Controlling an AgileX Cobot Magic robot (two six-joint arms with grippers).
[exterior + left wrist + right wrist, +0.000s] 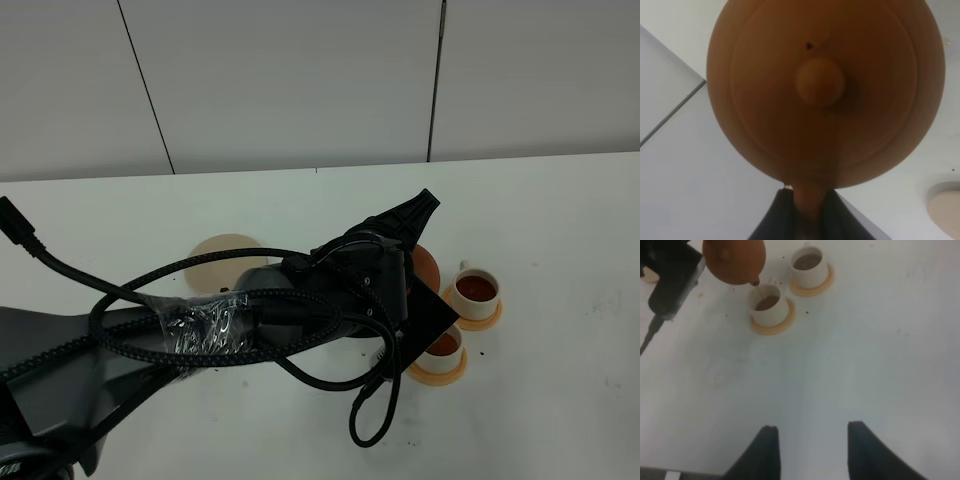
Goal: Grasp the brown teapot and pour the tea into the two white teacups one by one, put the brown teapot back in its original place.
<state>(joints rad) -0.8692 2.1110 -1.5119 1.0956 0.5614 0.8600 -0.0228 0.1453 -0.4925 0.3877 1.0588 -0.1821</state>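
Left gripper [807, 220], clamped on the loop handle, holds the round reddish-brown clay teapot [825, 90], knobbed lid on, tilted above a tea-filled cream-white cylindrical cup [766, 304].

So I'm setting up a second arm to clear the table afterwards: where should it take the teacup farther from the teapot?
Probably across the cylindrical wall of the far teacup, coming straight down from above. It stands upright on its orange coaster, full of tea, so a level, vertical lift suits it. Its small handle looks too slight to pinch. Approach from the open table side, away from the near teacup and the brown teapot.
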